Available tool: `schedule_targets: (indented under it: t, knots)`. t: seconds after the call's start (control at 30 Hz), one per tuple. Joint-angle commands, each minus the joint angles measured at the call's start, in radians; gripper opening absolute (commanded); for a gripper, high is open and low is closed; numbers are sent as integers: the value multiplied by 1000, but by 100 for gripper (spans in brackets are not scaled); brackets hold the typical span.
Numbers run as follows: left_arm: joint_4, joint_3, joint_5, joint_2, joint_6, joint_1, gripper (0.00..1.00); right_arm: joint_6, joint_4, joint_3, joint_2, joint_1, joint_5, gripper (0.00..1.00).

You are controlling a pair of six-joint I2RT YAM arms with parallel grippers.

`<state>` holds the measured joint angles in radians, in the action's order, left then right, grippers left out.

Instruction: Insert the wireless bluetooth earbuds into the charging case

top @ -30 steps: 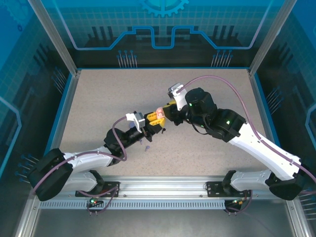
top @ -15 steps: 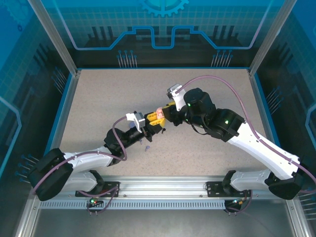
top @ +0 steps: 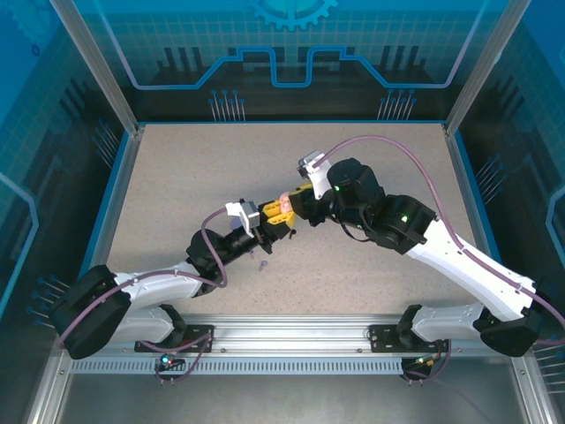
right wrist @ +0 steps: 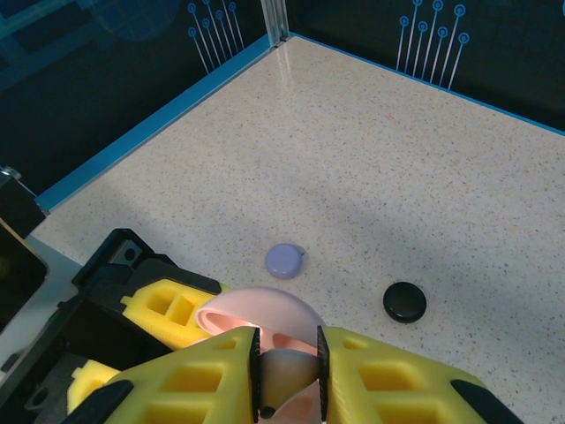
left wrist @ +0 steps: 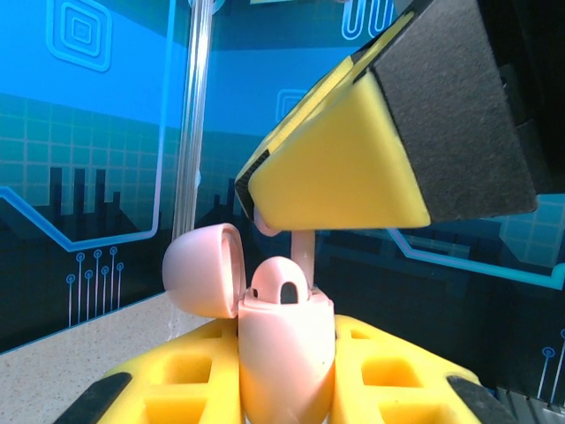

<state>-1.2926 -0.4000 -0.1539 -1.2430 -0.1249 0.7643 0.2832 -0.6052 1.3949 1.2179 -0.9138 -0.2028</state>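
Note:
My left gripper [left wrist: 284, 371] is shut on the pale pink charging case [left wrist: 282, 340], held upright with its lid [left wrist: 205, 269] swung open to the left. One pale pink earbud [left wrist: 281, 281] sits in the case. Directly above it my right gripper [right wrist: 288, 362] is shut on a second pale pink earbud [right wrist: 287, 375], whose stem [left wrist: 303, 247] points down into the case beside the first. In the top view the two grippers meet at mid-table, left gripper [top: 274, 219] and right gripper [top: 291, 205], with the pink case [top: 283, 200] between them.
A round lilac case [right wrist: 285, 261] and a round black case [right wrist: 404, 302] lie shut on the speckled table beyond the grippers. A tiny lilac earbud [top: 262, 263] lies near the left arm. The blue wall edge [right wrist: 159, 124] runs along the far side.
The right arm has edged slightly left toward the held case. The left arm has not moved.

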Motion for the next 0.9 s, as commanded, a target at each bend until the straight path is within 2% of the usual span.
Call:
schedule_targets:
  t: [0.0,0.23,0.43,0.73,0.87]
  knots:
    - [-51,-10,-3,-2,-6,7,4,10,-8,-15,5,-19,-27,24]
    - [-51,-10,1,-3,-5,7,4,9,-10,-17,12,-19,-27,24]
    - [-51,-10,2,-3,-3,6,4,15,-28,-12,14,-19,-3,28]
    - [-52,-9,1,-3,-5,6,4,31,14,-9,-60,-1,36,47]
    - [-57,-7,-2,0,-6,6,4,39,35,-49,-113,46,81,60]
